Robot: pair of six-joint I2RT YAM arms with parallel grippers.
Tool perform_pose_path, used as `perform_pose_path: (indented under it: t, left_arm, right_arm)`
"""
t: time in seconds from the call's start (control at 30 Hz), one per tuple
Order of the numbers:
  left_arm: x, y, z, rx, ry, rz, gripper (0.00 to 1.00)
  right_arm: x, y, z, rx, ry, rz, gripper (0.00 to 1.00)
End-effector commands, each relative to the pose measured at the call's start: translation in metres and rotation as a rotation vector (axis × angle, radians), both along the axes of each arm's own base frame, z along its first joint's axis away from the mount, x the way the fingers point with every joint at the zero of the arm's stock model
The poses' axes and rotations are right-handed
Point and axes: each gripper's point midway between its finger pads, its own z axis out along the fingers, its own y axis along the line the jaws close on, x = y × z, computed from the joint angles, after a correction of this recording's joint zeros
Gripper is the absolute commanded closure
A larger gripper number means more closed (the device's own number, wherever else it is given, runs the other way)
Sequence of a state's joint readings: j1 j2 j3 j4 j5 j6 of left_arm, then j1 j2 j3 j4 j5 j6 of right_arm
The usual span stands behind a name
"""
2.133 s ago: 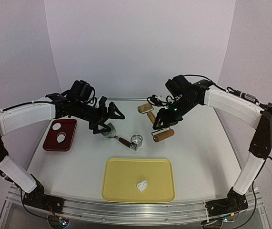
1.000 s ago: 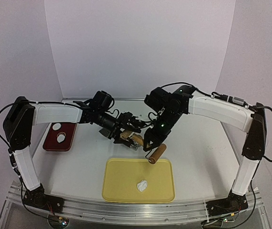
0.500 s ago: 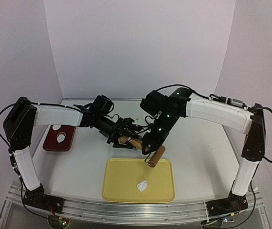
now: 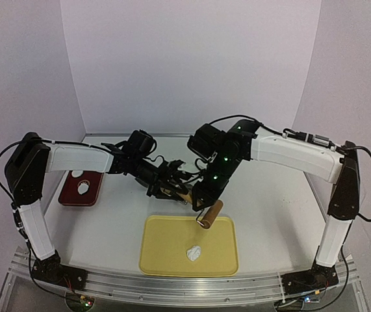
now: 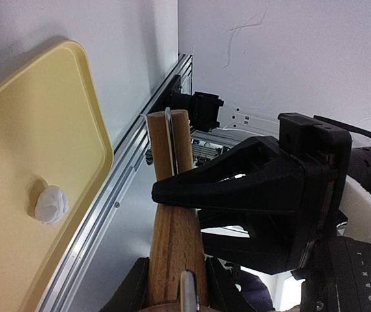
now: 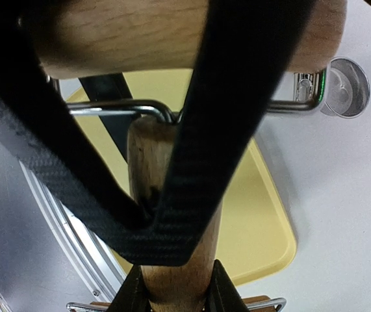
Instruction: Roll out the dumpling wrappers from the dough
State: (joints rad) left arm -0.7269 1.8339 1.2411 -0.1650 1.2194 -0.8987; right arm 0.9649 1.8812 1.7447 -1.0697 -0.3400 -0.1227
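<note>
- Nearest, below and on the near side of both sets of fingers, the yellow tray (image 4: 166,253) lies on the bench (image 4: 269,201). The dough lump (image 4: 193,252) sits toward the tray's near side, so the tray looks set out as the rolling surface.
- The wooden roller (image 4: 210,213) hangs over the tray's far edge. Its drum is tilted down toward the lump and is not touching any dough.
- The right fingers (image 5: 237,185) are clamped across the roller's handle and carry it.
- Just beyond them, the left fingers (image 5: 133,296) flank the same handle further along and look pressed onto the wood on both sides. This is probably a second grip, either to steady the tool or to take it over.
- The ring cutter (image 6: 345,88) stands on the bench near the right fingers, off the tray, likely waiting for the cutting step.
- The dumpling wrappers (image 4: 76,173), two small white discs, lie on the red tray (image 4: 68,198). They are well apart from the left fingers, out on that arm's outer side, which keeps finished pieces away from the rolling area.
</note>
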Motion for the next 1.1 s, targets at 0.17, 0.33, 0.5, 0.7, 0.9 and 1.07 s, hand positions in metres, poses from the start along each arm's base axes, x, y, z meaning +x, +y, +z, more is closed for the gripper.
perform_pose_path:
  t: [0.17,0.33,0.5,0.7,0.9,1.07]
  left_arm:
    - [0.01,0.004,0.012,0.034,-0.085,0.118,1.0]
    - [0.029,0.015,0.021,0.063,-0.25,0.28,1.0]
    - [0.037,0.038,0.036,0.092,-0.449,0.397,1.0]
    - [0.03,0.066,0.047,0.173,-0.625,0.394,1.0]
    - [0.015,0.079,0.058,0.179,-0.641,0.373,1.0]
    - [-0.003,0.083,0.054,0.163,-0.54,0.368,1.0]
  right_arm:
    - [0.045,-0.002,0.023,-0.008,-0.212,-0.222,0.42]
    - [0.059,-0.017,0.04,0.031,-0.257,-0.374,0.08]
    - [0.074,-0.055,0.039,0.058,-0.188,-0.612,0.02]
    - [0.063,-0.099,-0.01,0.035,0.026,-0.913,0.16]
    - [0.02,-0.118,-0.061,-0.028,0.237,-1.104,0.36]
    - [-0.013,-0.144,-0.079,-0.034,0.299,-1.194,0.49]
